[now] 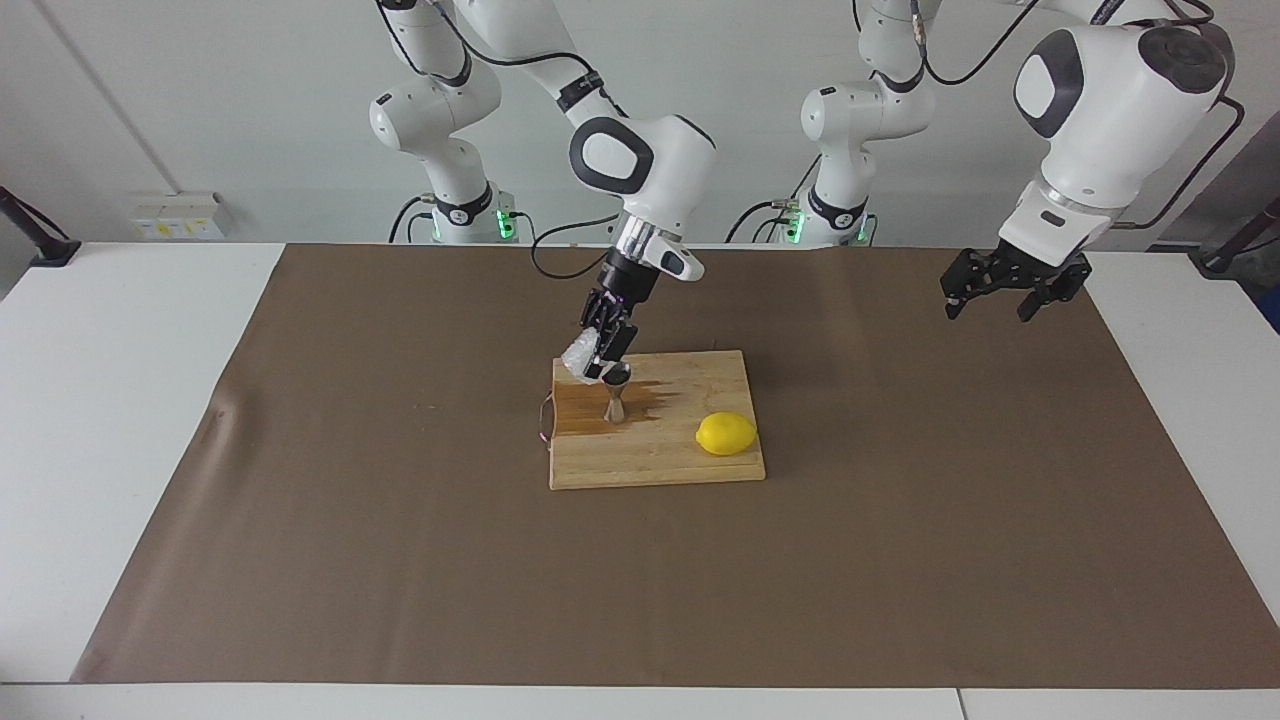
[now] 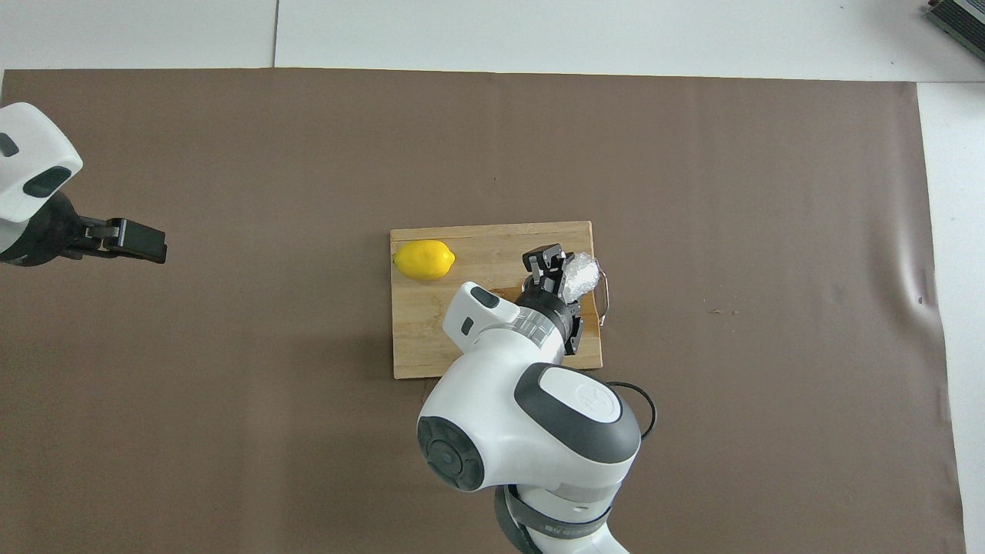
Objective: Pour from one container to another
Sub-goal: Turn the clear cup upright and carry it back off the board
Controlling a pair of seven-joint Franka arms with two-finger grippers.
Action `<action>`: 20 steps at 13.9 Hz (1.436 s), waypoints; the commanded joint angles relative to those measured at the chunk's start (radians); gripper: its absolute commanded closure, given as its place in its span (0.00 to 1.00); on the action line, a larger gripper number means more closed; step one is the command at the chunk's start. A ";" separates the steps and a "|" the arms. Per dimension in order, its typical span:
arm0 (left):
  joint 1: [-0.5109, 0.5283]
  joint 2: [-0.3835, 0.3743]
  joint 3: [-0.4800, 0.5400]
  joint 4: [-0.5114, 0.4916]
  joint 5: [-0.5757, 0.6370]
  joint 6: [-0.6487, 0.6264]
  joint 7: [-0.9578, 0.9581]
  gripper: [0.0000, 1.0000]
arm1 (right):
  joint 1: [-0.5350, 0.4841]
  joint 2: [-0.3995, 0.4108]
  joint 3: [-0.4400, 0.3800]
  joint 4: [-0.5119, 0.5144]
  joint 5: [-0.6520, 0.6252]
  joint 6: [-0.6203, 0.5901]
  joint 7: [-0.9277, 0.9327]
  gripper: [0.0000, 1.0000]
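Note:
The translucent crinkly plastic cup (image 1: 579,354) (image 2: 582,275) hangs tilted in the air, with my right gripper (image 1: 598,360) (image 2: 562,271) shut on it. Its mouth leans down over the steel jigger (image 1: 616,396). The jigger stands upright on the wooden cutting board (image 1: 680,455) (image 2: 431,331), midway between its long edges, toward the handle end. In the overhead view the right hand hides the jigger. My left gripper (image 1: 987,305) (image 2: 142,245) hangs open and empty in the air over the brown mat, toward the left arm's end of the table.
A yellow lemon (image 1: 726,434) (image 2: 423,259) lies on the board's other end. A dark wet patch (image 1: 655,400) spreads on the board beside the jigger. A wire loop handle (image 1: 545,420) (image 2: 607,296) sticks out of the board's short edge. The brown mat (image 1: 350,500) covers the table.

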 commanded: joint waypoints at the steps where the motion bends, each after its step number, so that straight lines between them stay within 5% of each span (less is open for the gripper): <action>1: -0.029 -0.010 0.021 0.004 0.017 0.007 0.002 0.00 | -0.005 -0.024 0.004 -0.025 -0.033 0.014 0.030 1.00; 6: -0.049 -0.015 0.032 0.007 0.017 0.007 0.003 0.00 | -0.019 -0.010 0.004 0.012 0.002 0.001 0.058 1.00; 20: -0.034 -0.024 0.029 0.001 0.017 -0.003 0.002 0.00 | -0.129 0.022 0.003 0.070 0.396 0.034 -0.060 1.00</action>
